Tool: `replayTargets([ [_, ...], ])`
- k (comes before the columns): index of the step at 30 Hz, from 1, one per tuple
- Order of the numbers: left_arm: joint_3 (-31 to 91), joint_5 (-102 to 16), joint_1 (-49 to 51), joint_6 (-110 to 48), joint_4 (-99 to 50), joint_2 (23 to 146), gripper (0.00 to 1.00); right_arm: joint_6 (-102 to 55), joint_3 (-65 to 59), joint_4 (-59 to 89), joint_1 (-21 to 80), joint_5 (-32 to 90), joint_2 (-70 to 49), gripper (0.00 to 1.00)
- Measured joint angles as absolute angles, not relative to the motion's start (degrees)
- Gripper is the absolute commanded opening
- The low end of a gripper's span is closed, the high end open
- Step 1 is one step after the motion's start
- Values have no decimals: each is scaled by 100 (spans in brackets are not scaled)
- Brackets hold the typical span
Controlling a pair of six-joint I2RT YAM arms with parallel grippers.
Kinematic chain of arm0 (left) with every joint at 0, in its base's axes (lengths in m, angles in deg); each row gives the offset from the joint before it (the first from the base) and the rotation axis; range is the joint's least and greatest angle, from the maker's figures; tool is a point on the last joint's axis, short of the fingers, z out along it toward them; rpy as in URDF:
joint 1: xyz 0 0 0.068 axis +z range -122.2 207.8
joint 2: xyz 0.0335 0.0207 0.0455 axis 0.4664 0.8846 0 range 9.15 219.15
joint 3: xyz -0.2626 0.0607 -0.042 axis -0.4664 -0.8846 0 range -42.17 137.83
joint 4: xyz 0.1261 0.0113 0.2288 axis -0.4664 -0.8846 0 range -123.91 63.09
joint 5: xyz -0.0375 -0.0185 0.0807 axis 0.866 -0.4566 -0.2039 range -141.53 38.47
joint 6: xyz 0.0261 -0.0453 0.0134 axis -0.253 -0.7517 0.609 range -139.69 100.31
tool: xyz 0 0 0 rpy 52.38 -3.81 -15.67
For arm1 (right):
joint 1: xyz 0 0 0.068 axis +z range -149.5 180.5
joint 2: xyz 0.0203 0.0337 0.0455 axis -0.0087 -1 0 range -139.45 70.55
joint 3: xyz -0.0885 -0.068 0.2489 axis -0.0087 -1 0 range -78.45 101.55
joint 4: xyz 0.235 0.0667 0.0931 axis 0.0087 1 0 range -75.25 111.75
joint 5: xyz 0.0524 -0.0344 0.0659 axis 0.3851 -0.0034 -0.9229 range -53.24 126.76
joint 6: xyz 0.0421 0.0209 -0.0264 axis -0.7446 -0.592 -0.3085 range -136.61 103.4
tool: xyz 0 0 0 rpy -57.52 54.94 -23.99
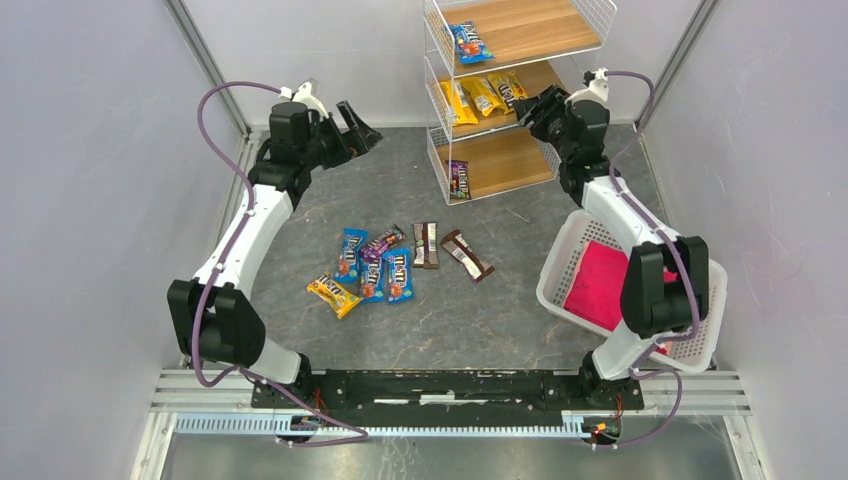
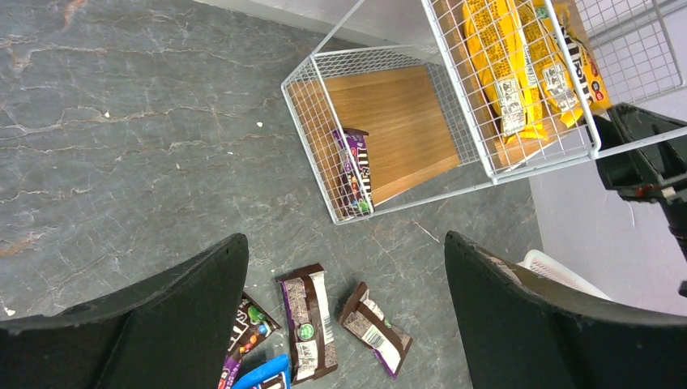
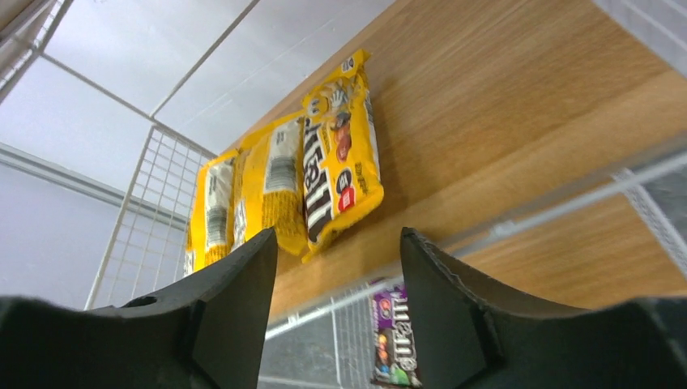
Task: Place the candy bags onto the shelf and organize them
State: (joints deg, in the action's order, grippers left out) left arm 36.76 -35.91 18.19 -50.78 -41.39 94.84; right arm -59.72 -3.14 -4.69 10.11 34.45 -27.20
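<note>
Right claw open, empty, facing glossy yellow candy bags on white wire-frame shelf; left claw wide open.

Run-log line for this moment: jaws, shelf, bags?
left jaws: open, empty | right jaws: open, empty, at shelf middle tier | yellow candy bags: on that tier | loose candy bags: on table

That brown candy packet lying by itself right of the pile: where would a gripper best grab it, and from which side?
Probably from straight above, across its narrow middle. The brown packet lies flat and slanted on the table, apart from the pile, so fingers turned to straddle its two long edges could pinch it.
</note>
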Motion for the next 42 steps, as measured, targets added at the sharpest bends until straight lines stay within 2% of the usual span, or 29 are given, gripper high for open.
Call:
replayTargets([
  [4,3676,-3591,1819,-5078,-4137,9484,96,-5511,-729,25,974,3432,-2049,87],
  [9,3676,-3591,1819,-5078,-4133,9486,96,-4944,-2198,285,1011,3194,-581,97],
  [13,3676,-3594,1819,-5076,-4133,9486,96,-4525,-3219,458,1518,3111,263,98],
  [17,3676,-3600,1819,-5076,-4133,9486,96,-4343,-4032,460,2691,3041,490,98],
  [23,3676,-3659,1795,-5074,-4135,9486,96,-4982,-4524,-139,4488,2953,-423,97],
  [30,3676,-3856,1701,-5065,-4150,9530,96,-6363,-3868,-985,6036,3089,-2237,94],
  [35,3676,-3902,1680,-5065,-4196,9589,97,-7357,-3457,-1828,6580,3277,-3074,92],
  [39,3692,-3895,1682,-5065,-4196,9589,97,-7991,-3339,-2231,6667,3417,-3531,90],
  [42,3698,-3886,1699,-5065,-4198,9589,97,-8289,-3101,-2242,6652,3594,-3881,85],
])
